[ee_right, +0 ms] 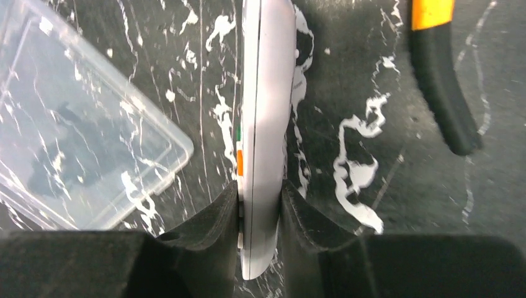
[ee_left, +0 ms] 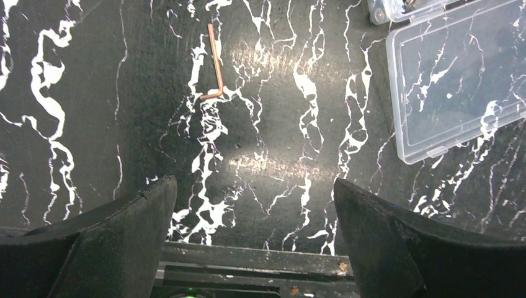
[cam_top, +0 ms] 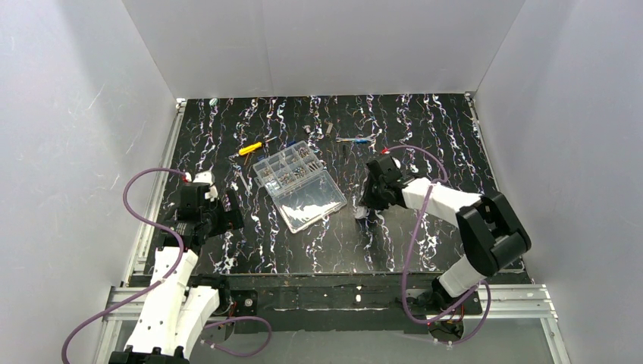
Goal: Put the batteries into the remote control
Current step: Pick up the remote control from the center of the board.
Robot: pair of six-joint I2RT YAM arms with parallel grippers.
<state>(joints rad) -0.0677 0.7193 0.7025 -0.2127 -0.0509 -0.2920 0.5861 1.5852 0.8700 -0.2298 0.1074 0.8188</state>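
Note:
My right gripper (ee_right: 260,205) is shut on the white remote control (ee_right: 267,118), gripping it on edge near one end. The remote's long body runs away from the fingers, low over the black marbled table. In the top view the right gripper (cam_top: 370,203) sits right of the clear box, with the remote's white end (cam_top: 362,214) showing below it. My left gripper (ee_left: 251,186) is open and empty, low over bare table at the left (cam_top: 230,218). I cannot make out the blue batteries in any view.
A clear compartment box (cam_top: 288,168) with its open lid (cam_top: 312,199) lies mid-table; the lid also shows in both wrist views (ee_left: 459,81) (ee_right: 80,124). Orange-handled pliers (ee_right: 441,87) lie right of the remote. A copper hex key (ee_left: 216,62) and a yellow-handled screwdriver (cam_top: 249,149) lie nearby.

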